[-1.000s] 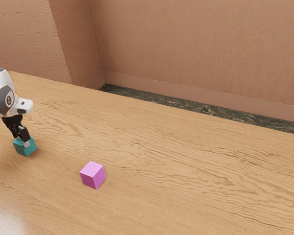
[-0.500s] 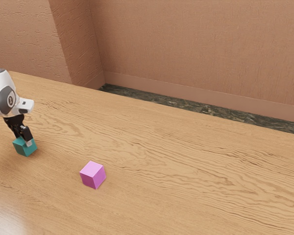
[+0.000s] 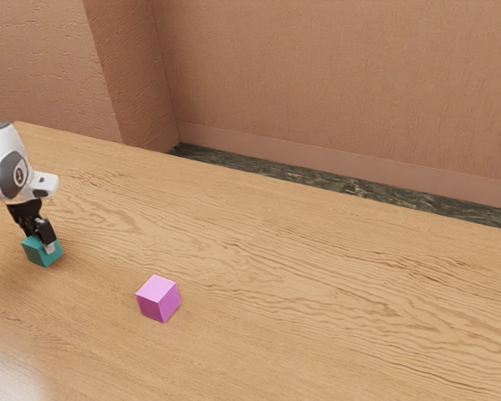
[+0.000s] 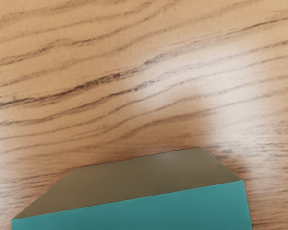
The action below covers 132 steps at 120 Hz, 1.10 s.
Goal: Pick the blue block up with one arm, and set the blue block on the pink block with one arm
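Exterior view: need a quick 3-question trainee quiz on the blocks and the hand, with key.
1. True or false: the teal block is stacked on the pink block.
2. The hand is: A) at the teal block; B) at the pink block; C) high above the table, away from both blocks.
3. Fill in: in the exterior view, the pink block lies to the teal block's ____ (left or right).
Key: 1 false, they sit apart on the table; 2 A; 3 right.
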Tool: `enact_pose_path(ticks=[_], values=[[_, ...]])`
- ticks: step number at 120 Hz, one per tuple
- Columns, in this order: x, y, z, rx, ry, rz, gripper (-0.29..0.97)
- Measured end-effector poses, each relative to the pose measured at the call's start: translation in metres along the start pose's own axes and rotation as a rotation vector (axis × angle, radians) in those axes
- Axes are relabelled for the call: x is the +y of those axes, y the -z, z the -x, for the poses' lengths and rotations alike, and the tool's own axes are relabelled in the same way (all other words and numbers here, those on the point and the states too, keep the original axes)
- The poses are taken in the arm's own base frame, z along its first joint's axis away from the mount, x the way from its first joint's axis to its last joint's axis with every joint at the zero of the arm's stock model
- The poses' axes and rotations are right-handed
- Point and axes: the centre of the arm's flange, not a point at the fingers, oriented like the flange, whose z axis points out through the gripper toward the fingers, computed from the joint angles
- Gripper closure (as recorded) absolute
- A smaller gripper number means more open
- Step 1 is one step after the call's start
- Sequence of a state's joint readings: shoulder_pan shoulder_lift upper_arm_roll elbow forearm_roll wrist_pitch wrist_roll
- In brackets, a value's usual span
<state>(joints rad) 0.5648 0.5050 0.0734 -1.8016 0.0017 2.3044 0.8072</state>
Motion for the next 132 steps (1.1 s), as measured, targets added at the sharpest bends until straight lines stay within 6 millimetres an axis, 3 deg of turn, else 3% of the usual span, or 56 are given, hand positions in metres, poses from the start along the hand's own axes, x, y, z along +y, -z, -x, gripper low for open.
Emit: enact_pose_path(ticks=[16, 51, 94, 114, 126, 132], values=[[0.0, -0.002, -0.001, -0.002, -0.001, 0.002, 0.01], [-0.002, -0.003, 0.0, 0.0, 0.009, 0.006, 0.21], [-0.001, -0.001, 0.001, 0.002, 0.016, 0.007, 0.26], [0.005, 0.02, 0.004, 0.015, 0.017, 0.002, 0.28], [0.025, 0.041, 0.003, 0.035, 0.004, 0.004, 0.31], [0.046, 0.057, -0.004, 0.051, -0.017, 0.008, 0.32]])
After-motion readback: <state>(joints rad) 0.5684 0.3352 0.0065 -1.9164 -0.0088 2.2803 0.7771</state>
